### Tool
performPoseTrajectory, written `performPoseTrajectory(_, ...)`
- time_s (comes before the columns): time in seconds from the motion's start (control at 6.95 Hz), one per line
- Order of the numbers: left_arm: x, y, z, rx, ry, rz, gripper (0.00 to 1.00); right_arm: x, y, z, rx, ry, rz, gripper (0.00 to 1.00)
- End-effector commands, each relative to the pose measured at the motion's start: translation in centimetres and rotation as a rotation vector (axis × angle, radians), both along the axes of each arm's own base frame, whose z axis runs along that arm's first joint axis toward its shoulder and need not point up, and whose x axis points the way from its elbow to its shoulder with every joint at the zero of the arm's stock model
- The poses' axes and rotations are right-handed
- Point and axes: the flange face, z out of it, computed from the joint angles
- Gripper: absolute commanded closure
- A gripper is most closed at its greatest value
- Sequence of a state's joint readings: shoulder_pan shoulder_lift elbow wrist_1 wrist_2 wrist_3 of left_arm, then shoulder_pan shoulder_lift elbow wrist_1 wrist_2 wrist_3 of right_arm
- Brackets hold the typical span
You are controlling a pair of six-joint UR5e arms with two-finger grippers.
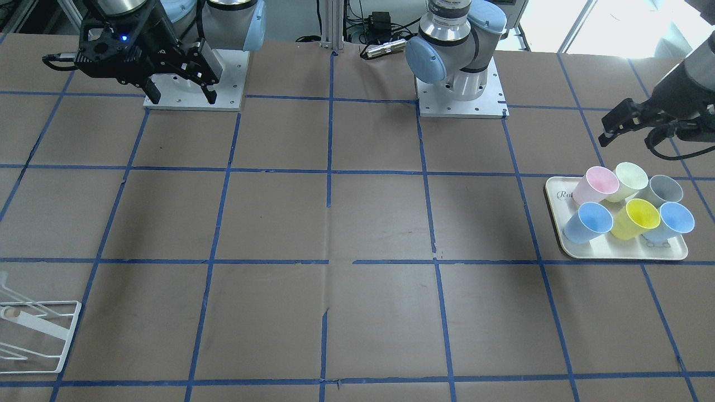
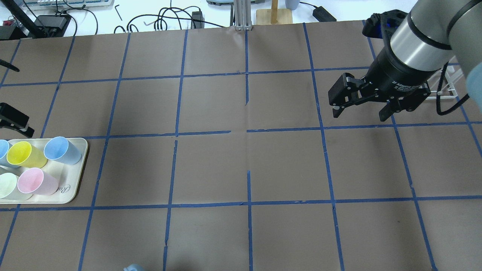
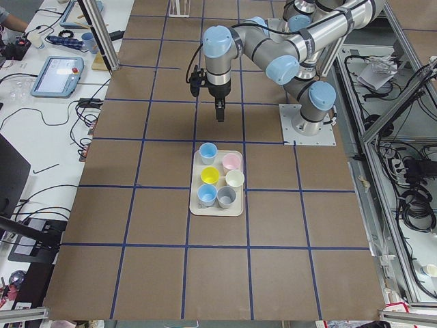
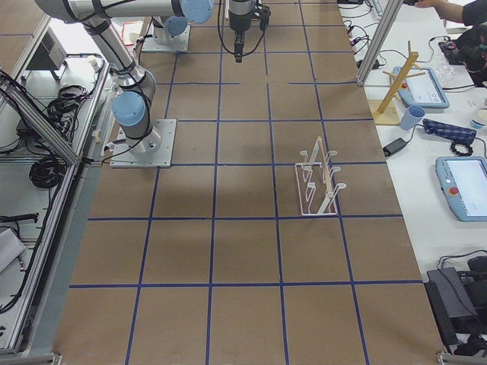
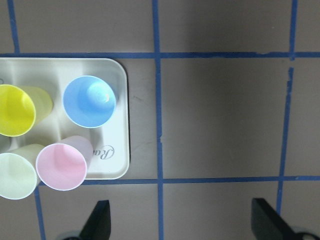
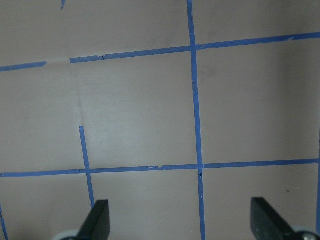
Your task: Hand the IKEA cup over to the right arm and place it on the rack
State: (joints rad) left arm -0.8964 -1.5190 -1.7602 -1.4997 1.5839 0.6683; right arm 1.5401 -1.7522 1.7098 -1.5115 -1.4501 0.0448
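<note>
The IKEA cup (image 1: pixel 663 190), a pale grey tumbler, stands on the cream tray (image 1: pixel 625 252) at its back corner, next to the pale green cup; it also shows in the exterior left view (image 3: pixel 226 197). My left gripper (image 1: pixel 614 125) hovers open and empty beside the tray, short of the cups; in the left wrist view (image 5: pixel 182 225) its fingers are wide apart. My right gripper (image 2: pixel 360 113) is open and empty, high over the table away from the white wire rack (image 4: pixel 319 182). The rack also shows at the front-facing view's corner (image 1: pixel 33 329).
The tray also holds a pink cup (image 1: pixel 596 185), a pale green cup (image 1: pixel 629 180), a yellow cup (image 1: pixel 637 219) and two blue cups (image 1: pixel 589 222). Both arm bases (image 1: pixel 461 95) stand at the table's robot side. Blue tape lines grid the brown table.
</note>
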Motion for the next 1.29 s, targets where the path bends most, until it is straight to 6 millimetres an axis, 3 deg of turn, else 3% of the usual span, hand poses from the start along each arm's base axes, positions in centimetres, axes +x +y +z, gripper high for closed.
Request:
performPoseTrajectory(0.0,8.0,2.8,-3.7,-0.015,-0.001,-0.007,0.0,-0.1,0.0,-0.3,0.008,-0.007,0.002,0.0)
performPoseTrajectory(0.43,20.2,7.3,-8.9,-0.071,-0.051,-0.101,0.0,0.0,0.0,-0.8,0.009,-0.015,0.006,0.0)
performPoseTrajectory(0.72,24.0,6.3,-13.2,-0.113,-0.032,-0.136,0.0,0.0,0.0,-0.8,0.009,-0.016,0.008,0.0)
performPoseTrajectory(0.86,26.1,6.9,-15.4,-0.134,0.005,-0.122,0.0,0.0,-0.1,-0.9,0.01,-0.016,0.008,0.0)
performPoseTrajectory(1.15,27.5,6.1,-17.9,-0.132,0.024,-0.119,0.0,0.4,-0.2,-0.8,0.008,-0.079,0.0,0.0)
